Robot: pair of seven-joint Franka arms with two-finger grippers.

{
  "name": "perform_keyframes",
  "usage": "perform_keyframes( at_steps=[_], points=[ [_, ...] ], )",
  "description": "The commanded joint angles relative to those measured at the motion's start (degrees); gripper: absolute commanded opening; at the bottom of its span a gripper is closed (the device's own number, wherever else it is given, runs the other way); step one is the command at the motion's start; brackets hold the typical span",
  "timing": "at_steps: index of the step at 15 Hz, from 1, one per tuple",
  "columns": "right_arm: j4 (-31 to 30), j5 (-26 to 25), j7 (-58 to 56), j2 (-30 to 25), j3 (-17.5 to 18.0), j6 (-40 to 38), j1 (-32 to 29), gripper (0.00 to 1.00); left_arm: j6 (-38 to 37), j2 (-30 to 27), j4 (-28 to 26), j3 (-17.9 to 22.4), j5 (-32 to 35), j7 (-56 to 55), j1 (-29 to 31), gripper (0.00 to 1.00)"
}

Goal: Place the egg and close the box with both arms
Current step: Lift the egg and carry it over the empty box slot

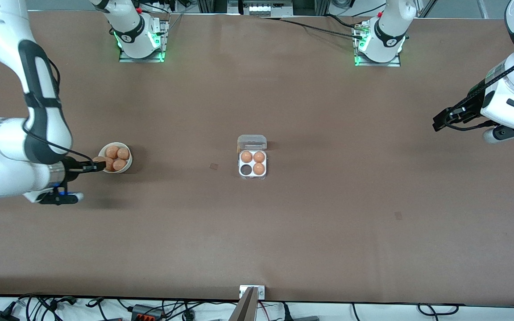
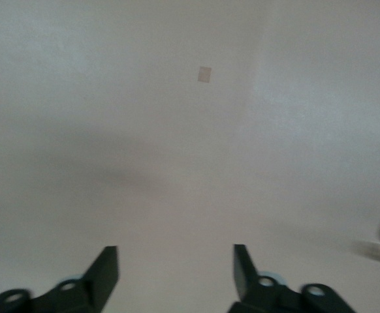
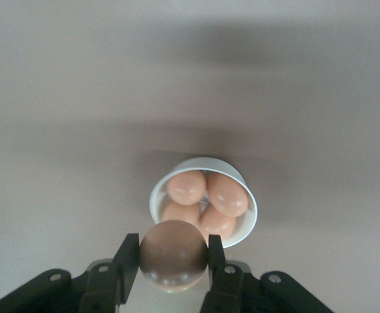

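My right gripper is shut on an orange-brown egg and holds it over the edge of a round white bowl of several like eggs, toward the right arm's end of the table. The same held egg peeks above the fingers in the front view. The clear box stands open at mid-table, its lid folded back toward the robots' bases. It holds three eggs; one cell is empty. My left gripper is open and empty, up over the left arm's end of the table.
A small taped patch marks the brown table between bowl and box; another patch lies nearer the front camera toward the left arm's end, also in the left wrist view. A metal bracket sits at the table's near edge.
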Motion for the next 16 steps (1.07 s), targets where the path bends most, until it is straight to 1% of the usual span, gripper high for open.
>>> perform_keyframes(
  at_steps=[1,2,3,5,6,7,8,13,16],
  points=[
    [5.40,0.53,-0.82,0.51,2.34,-1.54,3.24,0.01,-0.79,0.17,0.73,0.03,0.51,1.47,0.47,0.32],
    [6.11,0.45,-0.30,0.68,2.61,0.38,5.95,0.00,-0.79,0.08,0.73,-0.06,0.59,1.47,0.38,0.20],
    [6.11,0.44,0.40,0.68,2.61,3.44,8.50,0.00,-0.79,0.08,0.99,-0.06,0.59,1.47,0.47,0.13],
    [6.20,0.44,1.90,0.94,2.61,8.64,12.81,0.00,-1.49,0.17,1.17,-0.06,0.51,1.39,0.47,0.10],
    [6.20,0.44,2.78,1.12,2.61,11.01,14.66,0.00,-1.76,0.17,1.43,-0.06,0.51,1.39,0.47,0.08],
    [6.11,0.36,4.18,1.47,2.61,13.38,16.77,0.00,-1.85,0.17,1.43,-0.06,0.51,1.30,0.47,0.03],
    [6.20,0.27,6.10,1.91,2.61,15.06,18.61,0.00,-1.85,0.17,1.43,-0.06,0.51,1.30,0.47,0.01],
    [6.20,0.27,17.88,4.98,2.53,23.23,24.86,0.00,-1.85,0.17,1.43,0.03,0.51,1.30,0.47,0.01],
    [6.11,0.09,24.13,6.30,2.35,26.41,28.73,0.00,-1.85,0.17,1.43,-0.06,0.51,1.30,0.47,0.01]
  ],
)
